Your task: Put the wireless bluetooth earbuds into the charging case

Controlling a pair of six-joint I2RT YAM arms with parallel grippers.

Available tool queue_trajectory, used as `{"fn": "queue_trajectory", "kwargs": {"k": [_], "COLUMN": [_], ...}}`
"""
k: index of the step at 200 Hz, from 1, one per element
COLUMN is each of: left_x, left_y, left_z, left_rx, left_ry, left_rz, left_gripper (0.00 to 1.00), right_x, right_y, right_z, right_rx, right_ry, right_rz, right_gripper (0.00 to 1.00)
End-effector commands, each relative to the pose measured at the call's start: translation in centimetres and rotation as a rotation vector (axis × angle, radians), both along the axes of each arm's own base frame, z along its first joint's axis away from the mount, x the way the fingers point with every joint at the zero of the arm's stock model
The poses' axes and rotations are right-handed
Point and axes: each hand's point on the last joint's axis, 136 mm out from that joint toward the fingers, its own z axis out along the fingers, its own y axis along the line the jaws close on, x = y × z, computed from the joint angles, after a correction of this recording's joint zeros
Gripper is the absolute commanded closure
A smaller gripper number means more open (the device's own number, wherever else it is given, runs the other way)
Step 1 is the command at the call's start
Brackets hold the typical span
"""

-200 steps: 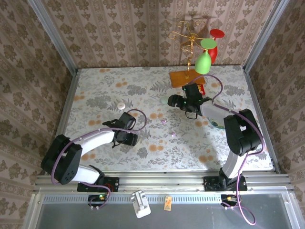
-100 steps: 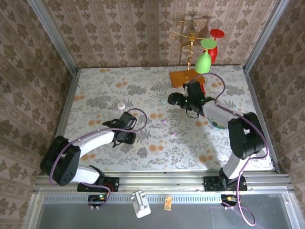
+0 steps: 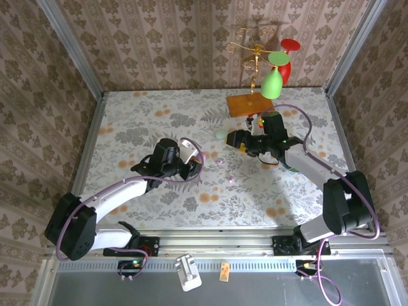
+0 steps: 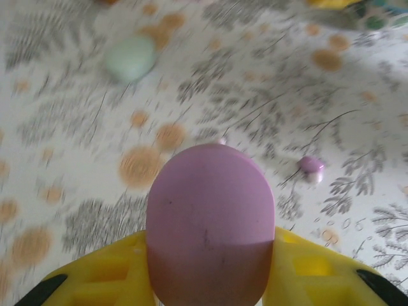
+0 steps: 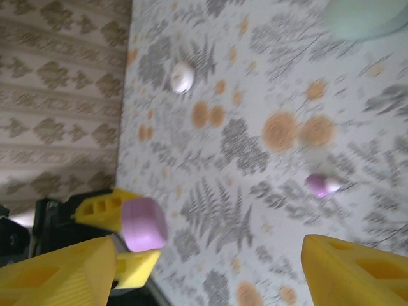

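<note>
My left gripper (image 3: 187, 157) is shut on a lilac oval case (image 4: 210, 217), held well above the table left of centre; the same case (image 5: 144, 224) shows in the right wrist view. Two tiny pink-lilac earbuds (image 3: 218, 162) (image 3: 232, 179) lie on the floral table to its right. One earbud (image 4: 311, 166) sits ahead and right of the case, also seen as the earbud (image 5: 322, 185). My right gripper (image 3: 234, 139) is open with nothing between its yellow fingers (image 5: 357, 271), and it hovers beside a mint case (image 3: 221, 135).
A white oval case (image 5: 182, 76) lies on the table's left part. An orange-based gold rack (image 3: 250, 104) with green and red glasses stands at the back right. A patterned dish (image 3: 292, 167) sits partly under the right arm. Walls enclose the table.
My left gripper has moved right and toward the table's middle with the lilac case in it. The right arm has raised and turned its gripper; the mint case lies slightly further left.
</note>
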Motion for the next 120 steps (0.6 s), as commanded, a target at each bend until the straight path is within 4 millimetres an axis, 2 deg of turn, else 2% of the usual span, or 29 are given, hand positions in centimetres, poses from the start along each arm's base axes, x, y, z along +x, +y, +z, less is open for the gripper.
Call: {"fn": "queue_trajectory", "kwargs": {"k": [1,70,105,120], "left_x": [-0.8,-1.7,-1.4,-1.6], "left_y": [-2.7,-4.9,-5.2,-5.3], "left_z": [2.9,4.7,5.0,5.1], "left_rx": [-0.054,-0.080,-0.088,-0.091], "left_ry": [-0.166,-0.282,-0.302,-0.307], "left_rz": [-0.203,-0.337,-0.328,-0.337], "left_gripper": [0.67,0.67,0.67,0.67], "right_x": [-3.0,-4.4,-5.0,-5.0], "right_y": [1.9,5.9,6.8,6.6], "right_z": [1.9,2.0,1.6,1.5], "right_rx": [0.101,0.139,0.137,0.132], "right_ry": [0.047,0.096,0.114,0.120], "right_rz": [0.108,0.202,0.238,0.233], "right_gripper": [0.24,0.29,0.44,0.54]}}
